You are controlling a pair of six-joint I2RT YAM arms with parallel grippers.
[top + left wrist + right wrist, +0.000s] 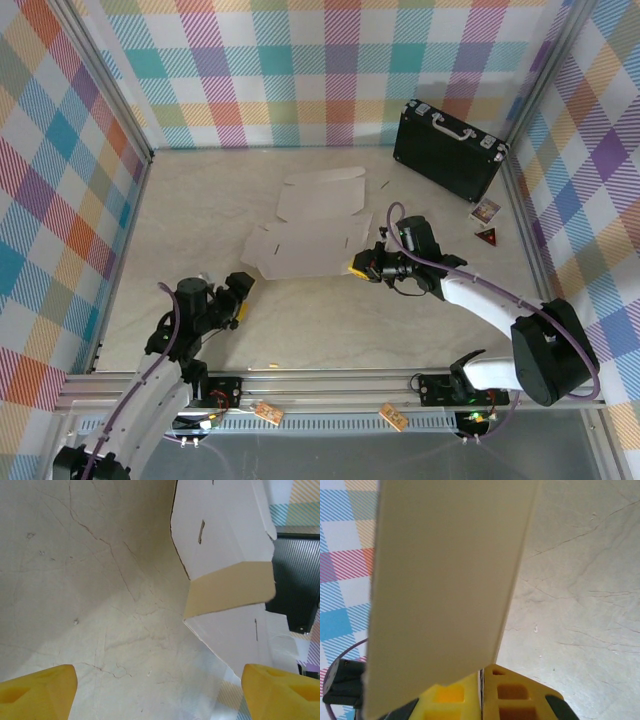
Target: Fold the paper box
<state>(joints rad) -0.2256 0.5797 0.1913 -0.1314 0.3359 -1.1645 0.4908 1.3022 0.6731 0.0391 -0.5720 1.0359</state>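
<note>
Cardboard thing: paper box point(308, 235), thin and still mostly flat, white side up, spread out near the middle of the table point(200, 200).
Brown bit: one flap tipped up, tan side facing the left wrist view point(230, 592).
Step now: looks like the very start of folding, with one edge flap being lifted on the right side of the sheet.
Right gripper point(360, 267): jaws shut tight on the right edge of the paper box, flap standing up tall in front of the yellow fingers point(450, 700).
Right arm pose: stretched out forward and bent to the left, wrist well above the table.
Left gripper point(240, 292): jaws wide apart, holding nothing, yellow fingertips point(37, 690) low over bare table, near the box but not touching.
Left arm pose: tucked short, close to its base, pointing toward the near left corner of the sheet.
Next move, a guess: left side needs to reach the sheet and hold it down or pinch a flap, so the lifted flap can bend along its crease without the whole sheet sliding.
Other thing: black case point(448, 150) standing at the back right, well apart.
</note>
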